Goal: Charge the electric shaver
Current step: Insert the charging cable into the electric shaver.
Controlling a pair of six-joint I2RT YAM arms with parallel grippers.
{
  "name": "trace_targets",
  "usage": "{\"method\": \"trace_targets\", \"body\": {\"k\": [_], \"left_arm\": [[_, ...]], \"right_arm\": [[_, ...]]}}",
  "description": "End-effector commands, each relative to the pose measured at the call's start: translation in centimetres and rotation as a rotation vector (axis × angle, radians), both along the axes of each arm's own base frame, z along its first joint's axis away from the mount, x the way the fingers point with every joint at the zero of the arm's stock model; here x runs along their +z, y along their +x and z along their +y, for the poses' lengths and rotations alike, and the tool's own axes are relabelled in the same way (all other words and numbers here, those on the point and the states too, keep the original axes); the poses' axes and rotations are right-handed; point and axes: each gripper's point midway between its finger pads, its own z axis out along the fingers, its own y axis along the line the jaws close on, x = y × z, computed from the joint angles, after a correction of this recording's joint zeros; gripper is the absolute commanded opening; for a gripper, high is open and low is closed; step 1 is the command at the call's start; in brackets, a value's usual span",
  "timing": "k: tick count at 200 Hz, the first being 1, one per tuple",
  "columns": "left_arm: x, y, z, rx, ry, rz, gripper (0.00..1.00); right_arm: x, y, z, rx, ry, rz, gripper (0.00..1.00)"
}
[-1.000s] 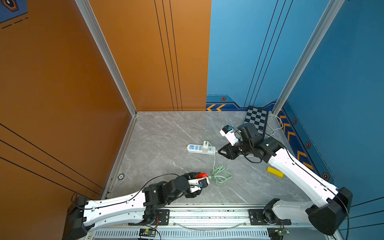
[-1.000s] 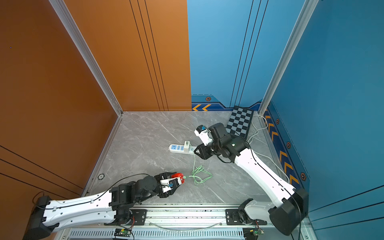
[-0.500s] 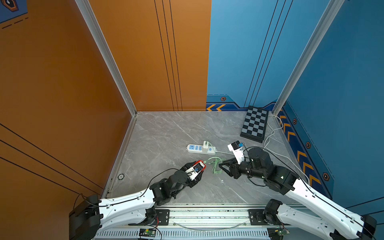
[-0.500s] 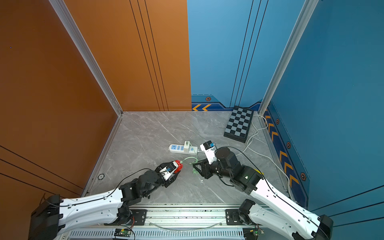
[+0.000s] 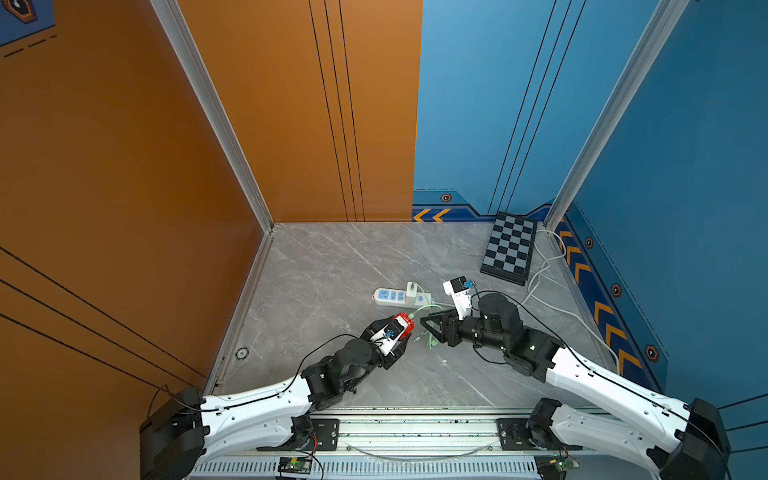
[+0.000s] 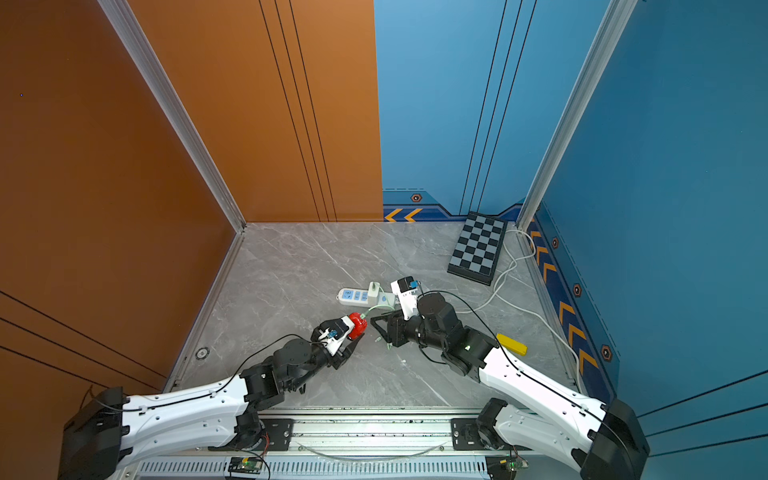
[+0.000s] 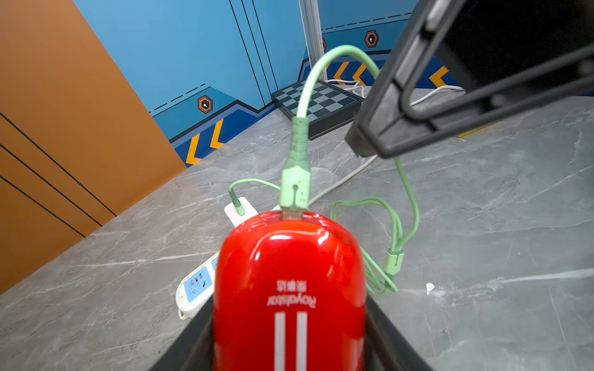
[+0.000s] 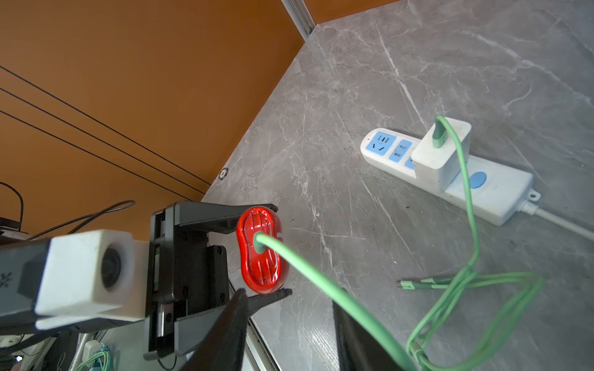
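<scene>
The electric shaver point(image 7: 289, 282) is a glossy red capsule, and my left gripper point(image 7: 289, 324) is shut on its sides and holds it above the floor. In both top views the shaver point(image 5: 404, 323) point(image 6: 356, 325) sits at the front middle. A green cable plug point(image 7: 295, 186) is seated in its rounded end point(image 8: 262, 250). My right gripper point(image 8: 289, 321) faces that end with its jaws apart. The green cable point(image 8: 321, 282) runs through the gap, close to one finger. That cable leads to a white charger block point(image 8: 440, 154) on the white power strip point(image 8: 495, 189).
Loose loops of green cable point(image 5: 430, 338) lie on the grey floor beneath the right gripper point(image 5: 428, 326). A chessboard point(image 5: 510, 249) lies flat in the back right corner. A white cord point(image 5: 552, 299) trails along the right wall. A yellow block point(image 6: 512, 344) lies beside the right arm.
The right arm moved a little toward the front, facing the shaver. The left arm raised the shaver toward it. The right jaws have widened.
</scene>
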Motion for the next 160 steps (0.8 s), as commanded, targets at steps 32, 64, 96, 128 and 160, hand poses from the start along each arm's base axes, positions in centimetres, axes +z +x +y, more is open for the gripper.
{"method": "trace_targets", "body": {"k": [32,64,96,128,160], "left_arm": [[3.0,0.3,-0.3,0.002,-0.113,-0.034,0.00],[3.5,0.3,-0.4,0.000,-0.121,-0.045,0.00],[3.8,0.2,-0.5,-0.009,-0.129,-0.047,0.00],[3.8,0.2,-0.5,-0.006,-0.129,-0.049,0.00],[3.8,0.3,-0.7,-0.008,-0.131,-0.045,0.00]], "right_arm": [[3.1,1.4,1.3,-0.029,0.083,-0.090,0.38],[2.9,1.7,1.7,-0.029,0.080,-0.095,0.36],[3.0,2.0,1.8,-0.039,0.089,-0.104,0.35],[3.4,2.2,1.7,-0.050,0.093,-0.116,0.32],[3.4,2.2,2.0,-0.046,0.096,-0.116,0.30]]}}
